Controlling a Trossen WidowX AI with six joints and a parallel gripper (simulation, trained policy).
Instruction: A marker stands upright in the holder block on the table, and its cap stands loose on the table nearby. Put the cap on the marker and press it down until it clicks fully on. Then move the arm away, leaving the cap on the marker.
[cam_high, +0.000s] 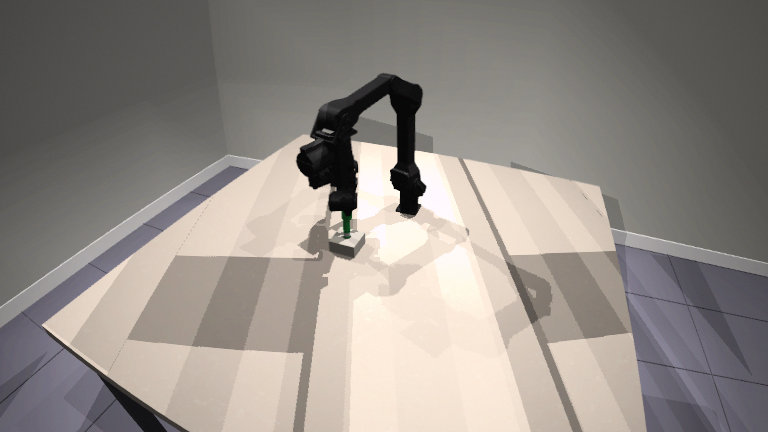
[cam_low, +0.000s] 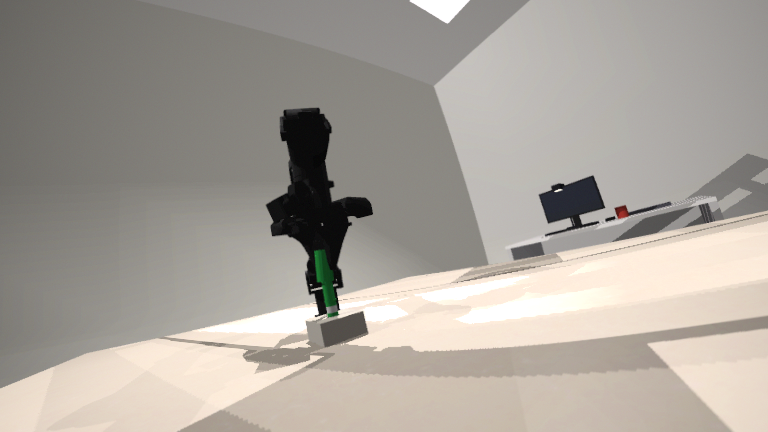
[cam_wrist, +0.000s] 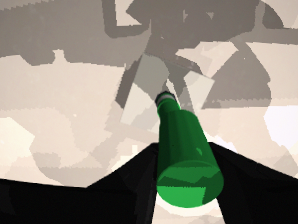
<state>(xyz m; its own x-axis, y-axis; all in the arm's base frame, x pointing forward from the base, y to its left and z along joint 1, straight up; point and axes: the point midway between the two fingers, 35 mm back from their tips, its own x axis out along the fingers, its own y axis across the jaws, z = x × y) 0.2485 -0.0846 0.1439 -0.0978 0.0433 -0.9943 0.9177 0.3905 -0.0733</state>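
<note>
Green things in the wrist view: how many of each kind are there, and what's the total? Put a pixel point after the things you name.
Green cap (cam_high: 346, 217) (cam_low: 320, 258) (cam_wrist: 184, 145): 1, between the gripper's (cam_high: 346, 212) (cam_low: 322, 256) (cam_wrist: 188, 177) fingers
Green marker (cam_high: 346, 228) (cam_low: 329, 298) (cam_wrist: 169, 106): 1, standing in the holder block (cam_high: 342, 247) (cam_low: 345, 328) (cam_wrist: 134, 107)
Total: 2

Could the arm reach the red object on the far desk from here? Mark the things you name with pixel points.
Probably not: the red object (cam_low: 620, 211) sits on a separate desk (cam_low: 580, 236) beyond the table, and the arm's gripper (cam_wrist: 182, 149) is already shut on the green cap (cam_wrist: 184, 145).
</note>
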